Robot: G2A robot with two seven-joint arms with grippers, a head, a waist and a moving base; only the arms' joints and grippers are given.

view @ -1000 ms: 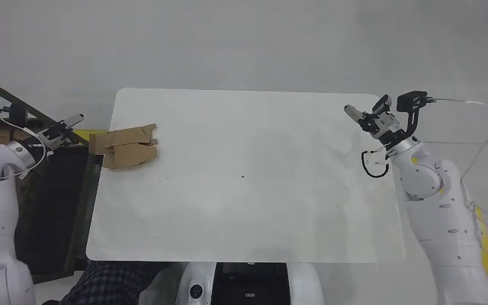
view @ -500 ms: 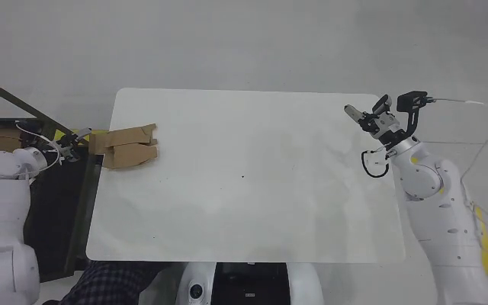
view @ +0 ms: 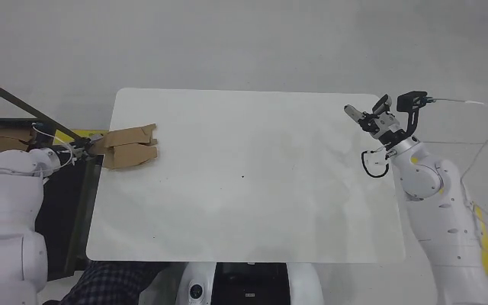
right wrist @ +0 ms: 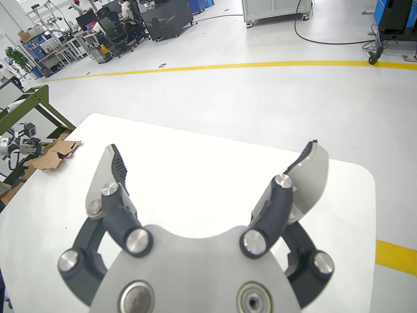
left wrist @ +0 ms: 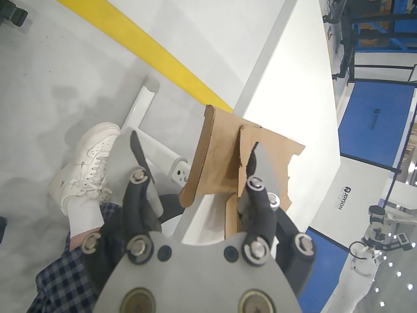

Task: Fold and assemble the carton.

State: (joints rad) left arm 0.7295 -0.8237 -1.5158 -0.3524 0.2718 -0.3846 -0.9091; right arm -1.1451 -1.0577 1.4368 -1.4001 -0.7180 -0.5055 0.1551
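Your left gripper (view: 93, 143) has slid in from off the table's left side, right up to the carton (view: 130, 146). The carton's lying flattened at the left edge of the table (view: 252, 198), one end poking past it. Fingers are spread around a flap, not pinching. Your right gripper (view: 367, 111) hangs splayed wide over the far right corner.

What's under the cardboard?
The white table sits under most of the cardboard; its end overhangs the edge by the open left gripper. Anything beneath the sheet is covered.
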